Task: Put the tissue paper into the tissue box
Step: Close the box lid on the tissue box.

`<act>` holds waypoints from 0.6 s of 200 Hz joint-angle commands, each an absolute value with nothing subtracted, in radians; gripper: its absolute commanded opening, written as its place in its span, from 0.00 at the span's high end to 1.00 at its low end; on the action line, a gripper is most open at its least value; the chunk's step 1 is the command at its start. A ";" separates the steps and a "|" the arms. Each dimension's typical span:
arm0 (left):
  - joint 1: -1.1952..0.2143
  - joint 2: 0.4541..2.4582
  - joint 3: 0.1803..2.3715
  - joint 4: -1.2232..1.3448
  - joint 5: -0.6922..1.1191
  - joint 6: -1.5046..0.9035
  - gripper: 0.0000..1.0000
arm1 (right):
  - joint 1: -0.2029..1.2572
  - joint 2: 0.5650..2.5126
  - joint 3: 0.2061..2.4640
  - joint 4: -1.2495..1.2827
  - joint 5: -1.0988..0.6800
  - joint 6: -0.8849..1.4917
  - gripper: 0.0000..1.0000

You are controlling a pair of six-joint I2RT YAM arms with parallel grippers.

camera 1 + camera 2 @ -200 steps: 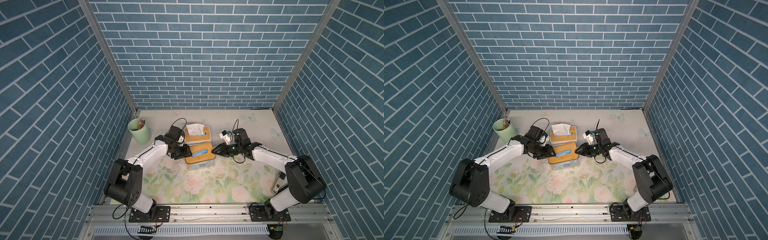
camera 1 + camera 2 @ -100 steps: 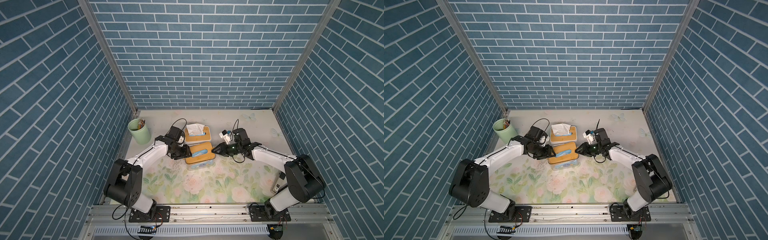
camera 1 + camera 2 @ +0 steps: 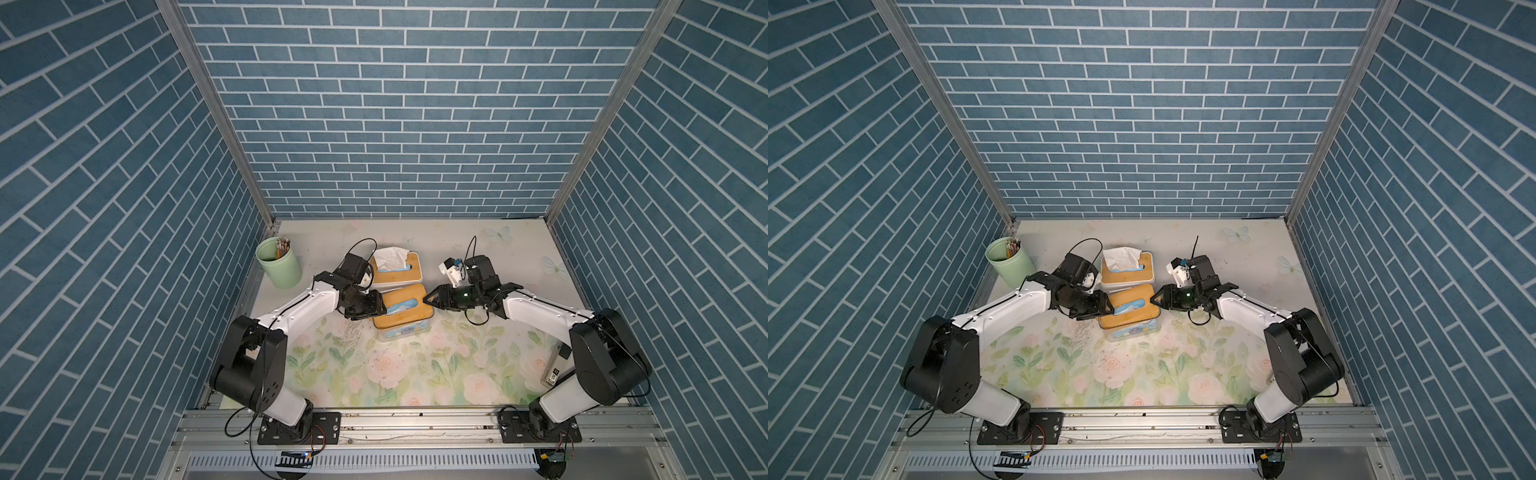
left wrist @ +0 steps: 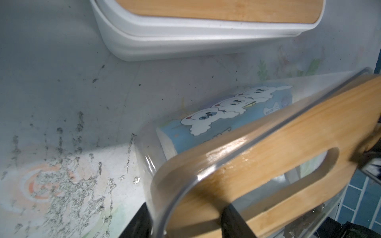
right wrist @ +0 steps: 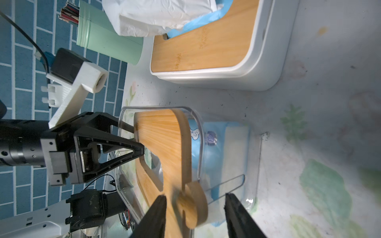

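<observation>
Gaping round the lid (image 5: 165,140) that left end effector (image 5: 138,139) clamps, right end effector (image 5: 194,195) reads only in wrist views.

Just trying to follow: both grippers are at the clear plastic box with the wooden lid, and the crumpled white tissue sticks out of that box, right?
Not quite: the crumpled white tissue sticks out of the white wooden-lidded box behind it, as both top views show. The left gripper and right gripper are indeed at the clear plastic box.
</observation>
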State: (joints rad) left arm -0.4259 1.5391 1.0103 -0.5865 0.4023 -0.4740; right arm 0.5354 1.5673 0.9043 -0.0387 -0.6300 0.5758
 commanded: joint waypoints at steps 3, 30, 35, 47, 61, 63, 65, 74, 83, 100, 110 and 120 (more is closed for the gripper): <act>-0.437 1.575 1.011 -0.653 0.357 -0.464 0.55 | 0.531 1.589 0.963 -0.050 -0.603 0.509 0.47; -0.438 1.573 1.020 -0.655 0.358 -0.462 0.55 | 0.531 1.617 1.002 -0.048 -0.601 0.490 0.46; -0.437 1.574 1.020 -0.655 0.358 -0.462 0.55 | 0.532 1.623 1.008 -0.048 -0.604 0.489 0.46; -0.438 1.572 1.022 -0.654 0.359 -0.462 0.55 | 0.535 1.637 1.019 -0.045 -0.615 0.488 0.48; -0.438 1.570 1.022 -0.655 0.359 -0.461 0.55 | 0.541 1.648 1.026 -0.048 -0.625 0.486 0.51; -0.437 1.571 1.022 -0.654 0.359 -0.463 0.55 | 0.542 1.649 1.026 -0.048 -0.627 0.486 0.51; -0.438 1.573 1.022 -0.654 0.359 -0.462 0.55 | 0.542 1.650 1.027 -0.048 -0.628 0.485 0.51; -0.438 1.572 1.022 -0.653 0.359 -0.463 0.55 | 0.549 1.653 1.029 -0.048 -0.632 0.483 0.53; -0.438 1.570 1.022 -0.652 0.359 -0.463 0.55 | 0.553 1.656 1.032 -0.045 -0.635 0.483 0.55; -0.438 1.572 1.020 -0.648 0.362 -0.463 0.55 | 0.556 1.664 1.031 -0.045 -0.650 0.485 0.58; -0.439 1.571 1.019 -0.647 0.362 -0.465 0.55 | 0.559 1.667 1.029 -0.043 -0.654 0.485 0.60; -0.438 1.573 1.018 -0.647 0.365 -0.465 0.55 | 0.560 1.667 1.026 -0.041 -0.656 0.486 0.61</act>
